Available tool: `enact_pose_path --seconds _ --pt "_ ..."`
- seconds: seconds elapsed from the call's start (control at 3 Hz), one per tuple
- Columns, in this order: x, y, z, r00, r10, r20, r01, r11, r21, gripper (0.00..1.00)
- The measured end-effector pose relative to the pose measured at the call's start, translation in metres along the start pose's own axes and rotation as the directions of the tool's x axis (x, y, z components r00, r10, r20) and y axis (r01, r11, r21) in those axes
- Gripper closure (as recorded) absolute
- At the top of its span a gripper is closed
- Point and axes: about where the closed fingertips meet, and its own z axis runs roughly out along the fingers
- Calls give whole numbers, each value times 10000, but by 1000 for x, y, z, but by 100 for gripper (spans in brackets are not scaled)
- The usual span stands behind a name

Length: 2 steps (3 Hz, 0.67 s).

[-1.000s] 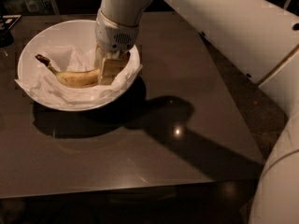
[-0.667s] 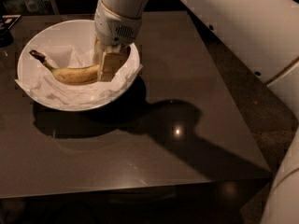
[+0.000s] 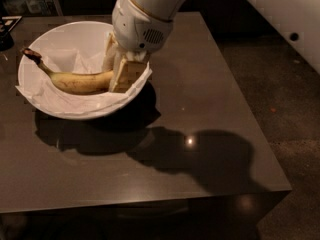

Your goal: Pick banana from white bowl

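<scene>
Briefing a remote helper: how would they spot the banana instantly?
On the dark table, find the paper-lined white bowl at the far left. The banana lies inside, one end at the gripper; it is the only yellow thing, with a dark stem tip.

A curved yellow banana (image 3: 80,81) with brown speckles lies across the middle of the white bowl (image 3: 70,36). Its dark stem tip points left and up, reaching the bowl's left rim. Its right end sits between the pale fingers (image 3: 126,75) of the end effector (image 3: 119,76), which reaches down inside the right side of the bowl and grips it. The bowl is wide, glossy and lined with crumpled white paper (image 3: 60,101). It stands upright on the dark surface (image 3: 200,84), toward its far left corner.
</scene>
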Motion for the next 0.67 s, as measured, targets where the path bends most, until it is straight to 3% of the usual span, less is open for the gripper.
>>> enact_pose_path --seconds 0.67 --pt "7 72 -15 9961 563 686 -609 9958 678 100"
